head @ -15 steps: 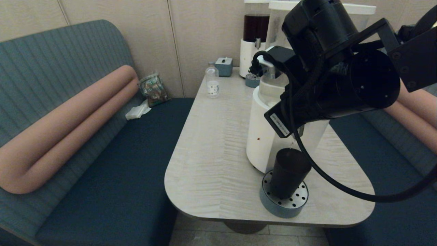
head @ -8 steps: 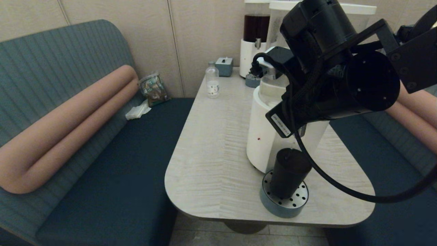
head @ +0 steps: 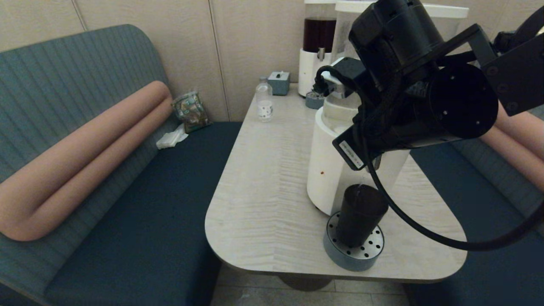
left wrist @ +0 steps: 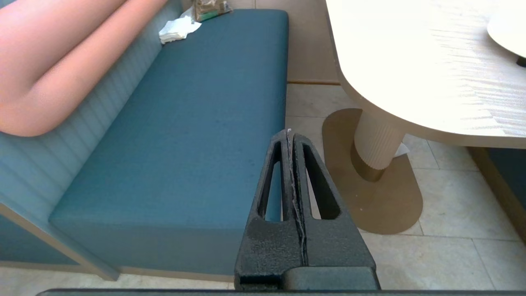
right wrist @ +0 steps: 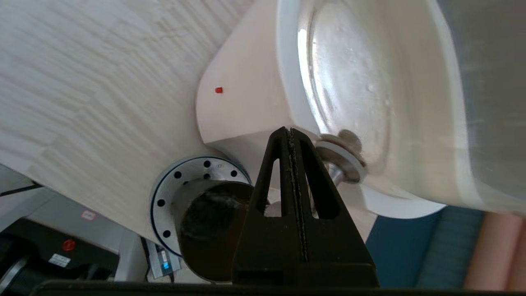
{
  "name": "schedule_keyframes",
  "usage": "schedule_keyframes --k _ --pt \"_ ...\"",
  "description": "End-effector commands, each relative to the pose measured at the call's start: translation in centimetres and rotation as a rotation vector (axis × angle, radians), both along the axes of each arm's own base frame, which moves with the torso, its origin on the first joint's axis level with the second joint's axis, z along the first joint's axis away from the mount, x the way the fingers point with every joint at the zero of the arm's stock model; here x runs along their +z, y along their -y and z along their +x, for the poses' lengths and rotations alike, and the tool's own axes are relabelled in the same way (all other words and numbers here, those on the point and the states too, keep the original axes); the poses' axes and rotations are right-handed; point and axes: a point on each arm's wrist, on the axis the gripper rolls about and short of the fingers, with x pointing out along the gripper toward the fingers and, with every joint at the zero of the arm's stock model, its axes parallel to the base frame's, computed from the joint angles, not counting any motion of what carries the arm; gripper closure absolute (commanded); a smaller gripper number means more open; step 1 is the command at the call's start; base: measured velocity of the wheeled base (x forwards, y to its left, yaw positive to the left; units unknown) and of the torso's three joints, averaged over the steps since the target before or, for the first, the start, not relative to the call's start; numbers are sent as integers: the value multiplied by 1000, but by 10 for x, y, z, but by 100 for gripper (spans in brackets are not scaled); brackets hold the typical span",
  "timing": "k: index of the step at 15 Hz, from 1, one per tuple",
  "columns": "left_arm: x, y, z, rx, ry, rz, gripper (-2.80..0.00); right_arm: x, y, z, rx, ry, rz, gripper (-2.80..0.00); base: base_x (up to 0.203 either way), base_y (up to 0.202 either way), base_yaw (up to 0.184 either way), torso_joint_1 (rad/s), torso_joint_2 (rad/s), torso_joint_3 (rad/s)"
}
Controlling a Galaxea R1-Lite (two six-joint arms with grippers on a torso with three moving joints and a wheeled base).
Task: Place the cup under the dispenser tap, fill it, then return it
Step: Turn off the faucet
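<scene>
The dark cup (head: 360, 214) stands upright on a round perforated drip tray (head: 361, 251) against the white base of the large dispenser (head: 329, 170). In the right wrist view the cup (right wrist: 205, 222) sits below the steel tap (right wrist: 337, 172). My right gripper (right wrist: 289, 132) is shut with nothing in it, its tips up against the tap's side, above the cup. In the head view the right arm (head: 416, 93) hides the tap and the gripper. My left gripper (left wrist: 289, 133) is shut and empty, parked low beside the table over the bench edge and floor.
A smaller dispenser with dark red liquid (head: 318, 46), a small clear bottle (head: 264, 102) and a grey box (head: 279, 81) stand at the table's far end. Blue benches (head: 161, 204) flank the table (head: 263, 191). The table's pedestal (left wrist: 376, 144) is near the left gripper.
The right arm has shifted only very slightly by the dispenser. The cup stays in place on the drip tray.
</scene>
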Motion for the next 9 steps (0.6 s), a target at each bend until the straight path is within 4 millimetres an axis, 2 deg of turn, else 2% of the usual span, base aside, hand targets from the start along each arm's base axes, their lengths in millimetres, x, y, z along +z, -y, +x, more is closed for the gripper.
schedule_keyframes --k 1,9 --pt "0 0 0 1 0 -1 0 0 1 -1 -3 1 -4 0 0 0 0 0 0 0" --pt "0 0 0 1 0 -1 0 0 2 1 -31 13 -21 0 0 0 0 0 0 0"
